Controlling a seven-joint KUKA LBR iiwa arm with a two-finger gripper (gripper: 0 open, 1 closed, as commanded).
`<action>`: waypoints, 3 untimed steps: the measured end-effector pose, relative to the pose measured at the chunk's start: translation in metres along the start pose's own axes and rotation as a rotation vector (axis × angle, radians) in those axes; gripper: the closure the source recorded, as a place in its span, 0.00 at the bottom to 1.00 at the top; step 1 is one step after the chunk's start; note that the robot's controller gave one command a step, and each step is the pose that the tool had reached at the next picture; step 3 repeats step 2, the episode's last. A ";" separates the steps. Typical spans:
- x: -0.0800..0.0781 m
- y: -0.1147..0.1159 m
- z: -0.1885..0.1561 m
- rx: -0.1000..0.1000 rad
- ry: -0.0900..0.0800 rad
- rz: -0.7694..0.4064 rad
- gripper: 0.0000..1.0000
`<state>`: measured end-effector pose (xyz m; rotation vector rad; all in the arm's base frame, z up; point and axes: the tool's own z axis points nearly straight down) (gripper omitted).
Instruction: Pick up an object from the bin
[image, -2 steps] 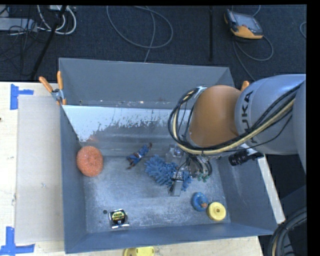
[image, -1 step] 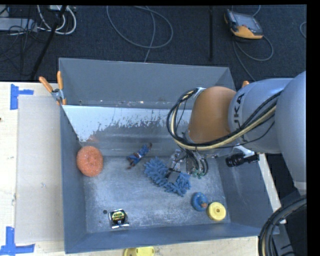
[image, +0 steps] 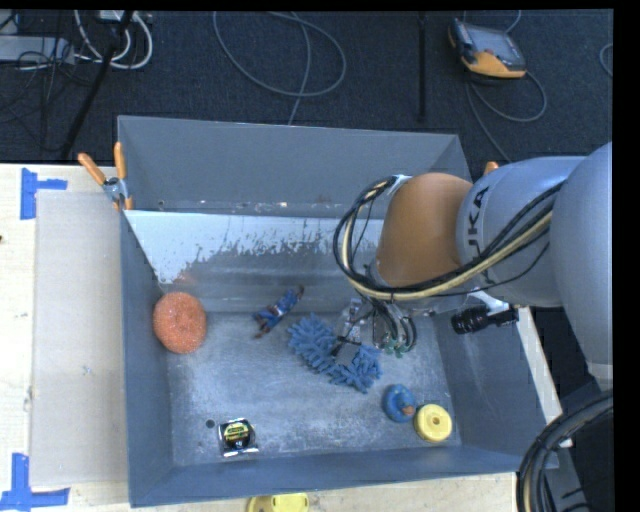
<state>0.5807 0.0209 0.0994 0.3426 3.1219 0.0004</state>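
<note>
My gripper (image: 358, 338) reaches down from under the orange cover into the middle right of the bin. Its tip sits right on a blue shaggy cloth (image: 318, 345) that lies spread on the floor there. The cloth's frayed end (image: 358, 372) lies just below the gripper. A small blue clip-like thing (image: 277, 311) rests a little to the left of the cloth. A blue cap-shaped toy (image: 399, 403) and a yellow round disc (image: 434, 422) lie side by side, below and to the right of the gripper.
An orange round scrubber ball sits against the left wall (image: 180, 321). A small black and yellow tape measure (image: 237, 436) lies near the front wall. The arm and its cables hang over the bin's right side.
</note>
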 end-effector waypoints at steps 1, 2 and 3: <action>-0.006 -0.012 -0.045 0.001 0.008 -0.014 1.00; -0.003 -0.022 -0.106 0.002 0.005 -0.034 1.00; -0.003 -0.022 -0.106 0.002 0.005 -0.034 1.00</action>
